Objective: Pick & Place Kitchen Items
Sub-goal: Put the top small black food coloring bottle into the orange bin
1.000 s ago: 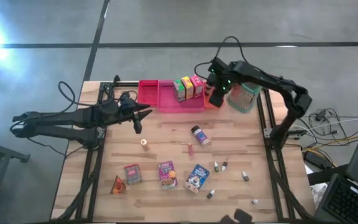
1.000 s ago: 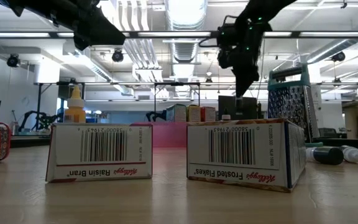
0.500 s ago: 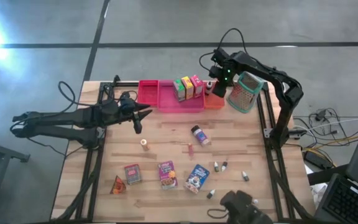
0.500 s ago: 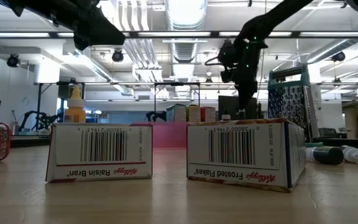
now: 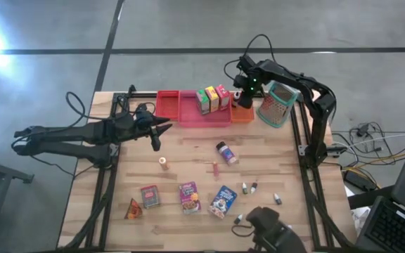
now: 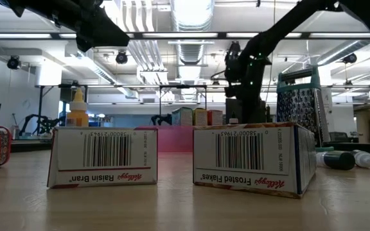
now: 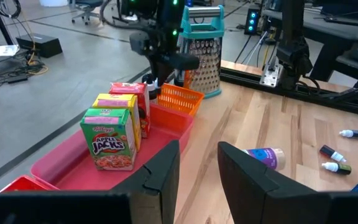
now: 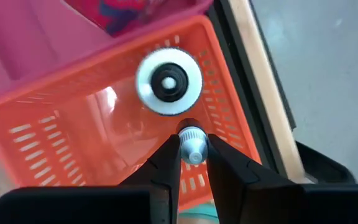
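Observation:
My right gripper (image 5: 243, 96) hangs over the orange basket (image 5: 242, 113) at the far right of the table, shut on a tiny white-capped bottle (image 8: 191, 147). Another small bottle (image 8: 168, 82) stands upright on the basket's floor. Three small boxes (image 5: 213, 99) stand in the pink tray (image 5: 181, 109) beside the basket. More boxes (image 5: 189, 197), small bottles (image 5: 248, 187), a purple-labelled jar (image 5: 225, 152) and an orange wedge (image 5: 133, 209) lie on the table. My left gripper (image 5: 162, 128) waits above the table's left side, open, with nothing between its fingers (image 7: 166, 171). My right gripper pinches the tiny bottle at its capped top end (image 8: 191, 140) between its two fingers. The fingers come from above, pointing almost straight down. The bottle sits upright in the hold, cap up, clear above the basket's floor; its body is hidden under the cap.
A teal box grater (image 5: 276, 104) stands right of the orange basket, close to my right arm. A red tray (image 5: 166, 102) adjoins the pink one on its left. The middle of the table between the trays and the scattered items is bare wood (image 5: 188, 144).
My right gripper has gone toward the table's far edge and down over the orange basket, still shut on the tiny bottle, rolling slightly. A dark shape has come into the high view at the table's near edge.

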You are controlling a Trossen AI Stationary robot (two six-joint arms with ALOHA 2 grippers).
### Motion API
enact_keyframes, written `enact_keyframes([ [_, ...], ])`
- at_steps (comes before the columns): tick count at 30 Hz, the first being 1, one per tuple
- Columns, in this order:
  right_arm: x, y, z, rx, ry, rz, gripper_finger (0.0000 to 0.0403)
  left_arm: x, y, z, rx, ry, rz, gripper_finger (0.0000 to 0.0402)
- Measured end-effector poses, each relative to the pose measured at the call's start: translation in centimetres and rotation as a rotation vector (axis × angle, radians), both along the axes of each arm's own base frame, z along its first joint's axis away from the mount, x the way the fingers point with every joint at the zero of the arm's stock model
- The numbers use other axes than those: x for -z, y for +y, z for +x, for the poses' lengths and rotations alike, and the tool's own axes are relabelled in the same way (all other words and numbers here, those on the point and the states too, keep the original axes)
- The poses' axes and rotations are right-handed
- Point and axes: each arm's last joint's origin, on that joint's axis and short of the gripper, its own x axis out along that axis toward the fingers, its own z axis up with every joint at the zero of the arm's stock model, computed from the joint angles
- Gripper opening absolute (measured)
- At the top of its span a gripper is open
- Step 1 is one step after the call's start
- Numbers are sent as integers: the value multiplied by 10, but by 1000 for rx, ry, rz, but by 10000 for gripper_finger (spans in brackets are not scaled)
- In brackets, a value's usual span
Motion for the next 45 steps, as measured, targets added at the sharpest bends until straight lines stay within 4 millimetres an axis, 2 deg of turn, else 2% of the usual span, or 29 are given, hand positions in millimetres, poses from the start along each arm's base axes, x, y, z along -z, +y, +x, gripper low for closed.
enact_keyframes([
  [7,23,-8,5,2,9,20,59,0,0,0,0,0,0,116],
  [20,35,-10,6,-8,-9,32,63,0,0,0,0,0,0,116],
  [26,37,-9,6,-12,-6,34,61,0,0,0,0,0,0,116],
  [39,37,-10,7,-3,-16,30,120,0,0,0,1,0,0,116],
  [45,25,-5,3,-6,-15,32,132,0,0,0,0,0,0,116],
])
